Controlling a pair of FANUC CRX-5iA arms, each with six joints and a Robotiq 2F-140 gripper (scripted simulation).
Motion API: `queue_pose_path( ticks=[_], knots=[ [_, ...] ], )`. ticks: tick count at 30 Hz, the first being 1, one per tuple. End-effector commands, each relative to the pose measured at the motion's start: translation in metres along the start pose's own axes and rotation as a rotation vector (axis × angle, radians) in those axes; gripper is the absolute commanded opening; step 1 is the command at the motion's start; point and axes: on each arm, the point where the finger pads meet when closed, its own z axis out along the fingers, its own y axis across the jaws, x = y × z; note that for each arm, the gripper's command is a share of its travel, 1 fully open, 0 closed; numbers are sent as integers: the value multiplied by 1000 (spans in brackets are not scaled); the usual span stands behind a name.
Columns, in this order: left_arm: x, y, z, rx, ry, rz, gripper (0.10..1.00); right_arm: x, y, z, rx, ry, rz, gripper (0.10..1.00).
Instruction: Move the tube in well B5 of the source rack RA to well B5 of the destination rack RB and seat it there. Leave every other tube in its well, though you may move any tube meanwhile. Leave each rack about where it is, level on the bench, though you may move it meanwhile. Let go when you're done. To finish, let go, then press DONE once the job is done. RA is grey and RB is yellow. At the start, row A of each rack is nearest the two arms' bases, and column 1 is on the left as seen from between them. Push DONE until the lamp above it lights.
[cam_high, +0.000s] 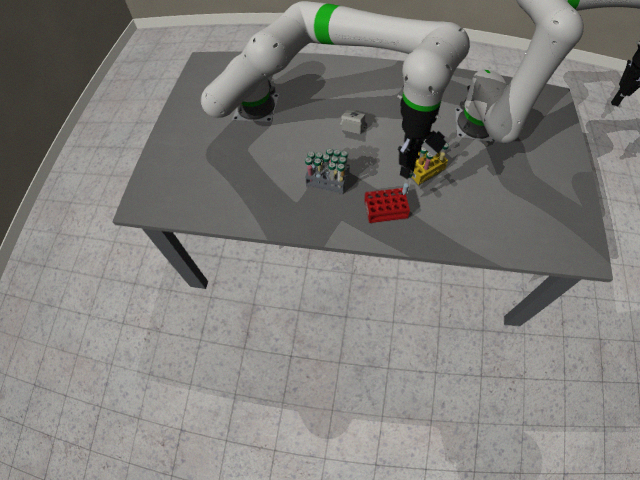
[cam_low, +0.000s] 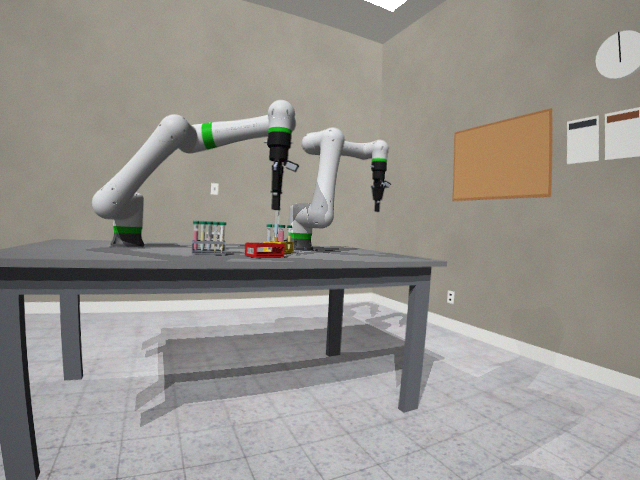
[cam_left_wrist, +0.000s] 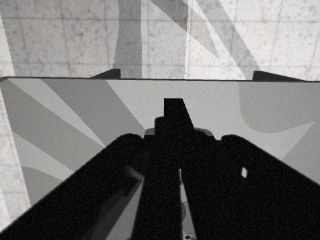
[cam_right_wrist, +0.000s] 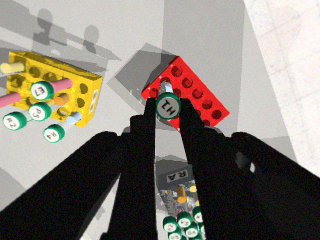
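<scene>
My right hand (cam_high: 406, 174) (cam_low: 276, 208) (cam_right_wrist: 167, 112) is clamped on tube H1 (cam_high: 405, 189) (cam_low: 277, 225) (cam_right_wrist: 167, 105) — nearly upright, near the red rack (cam_high: 388, 217) (cam_low: 265, 244) (cam_right_wrist: 179, 62) — with yellow RB (cam_high: 419, 179) (cam_low: 290, 250) (cam_right_wrist: 93, 102) towards the left arm's side; whether H1 is the task's tube, I cannot tell.

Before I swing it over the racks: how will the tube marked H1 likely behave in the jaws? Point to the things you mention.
The H1 tube (cam_right_wrist: 168, 106) looks rigid, probably glass or clear plastic, so likely stiff. Gripped only near its green cap, it may pivot if its lower end bumps something. Its slim, round body would probably roll if dropped.
</scene>
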Motion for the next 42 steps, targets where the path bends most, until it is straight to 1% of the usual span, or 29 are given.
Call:
queue_pose_path(
  ticks=[1, 42],
  knots=[
    [0, 0, -1, 0, 2, 0, 99, 0, 0, -1, 0, 3, 0, 99],
    [0, 0, -1, 0, 2, 0, 99, 0, 0, 11, 0, 3, 0, 99]
  ],
)
